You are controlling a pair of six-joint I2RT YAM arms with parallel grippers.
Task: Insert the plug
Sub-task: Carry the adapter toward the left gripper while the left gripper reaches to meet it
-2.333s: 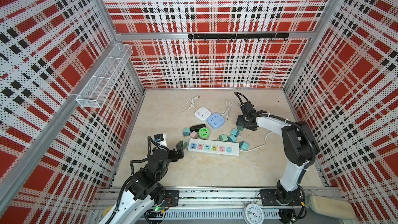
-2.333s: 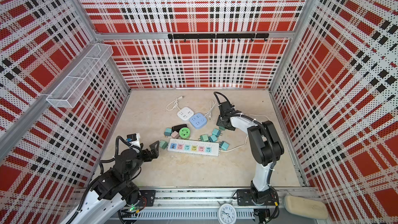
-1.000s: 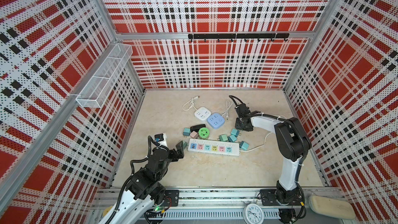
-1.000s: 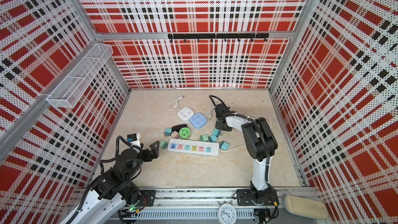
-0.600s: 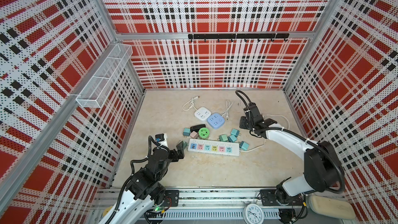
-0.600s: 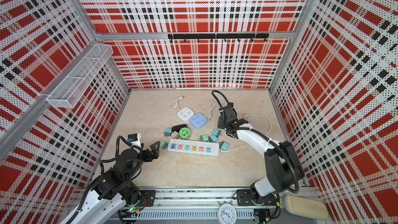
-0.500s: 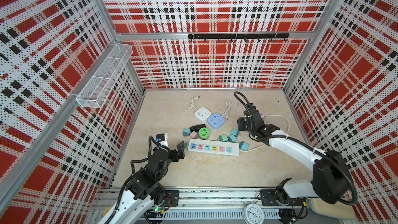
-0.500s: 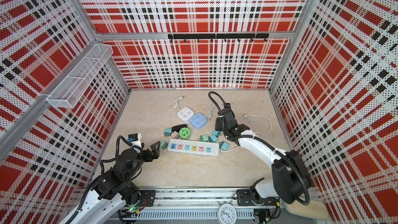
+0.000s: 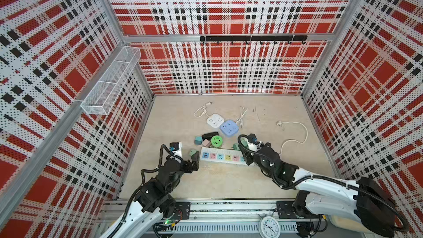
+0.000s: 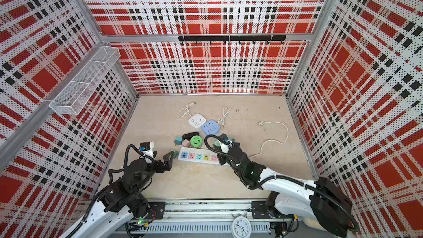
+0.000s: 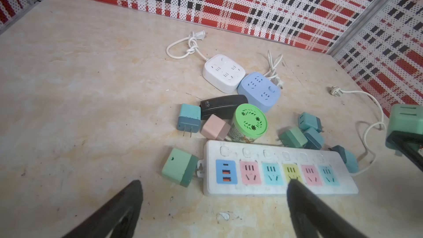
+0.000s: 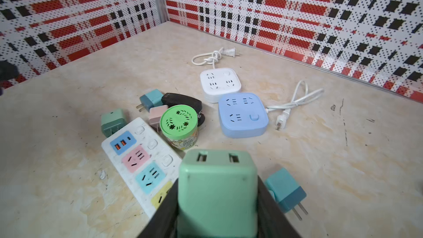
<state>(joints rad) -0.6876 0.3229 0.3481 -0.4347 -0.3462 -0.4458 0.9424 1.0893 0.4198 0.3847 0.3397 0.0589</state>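
One green plug (image 12: 217,179) sits clamped in the right pincer (image 12: 217,202) over the power strip's (image 12: 137,154) 3 o'clock end, not yet seated, so alignment and insertion are left; left pincer (image 11: 215,183) gapes empty at 9 o'clock.

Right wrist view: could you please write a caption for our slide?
Right tool grips a green plug adapter close to the white power strip.
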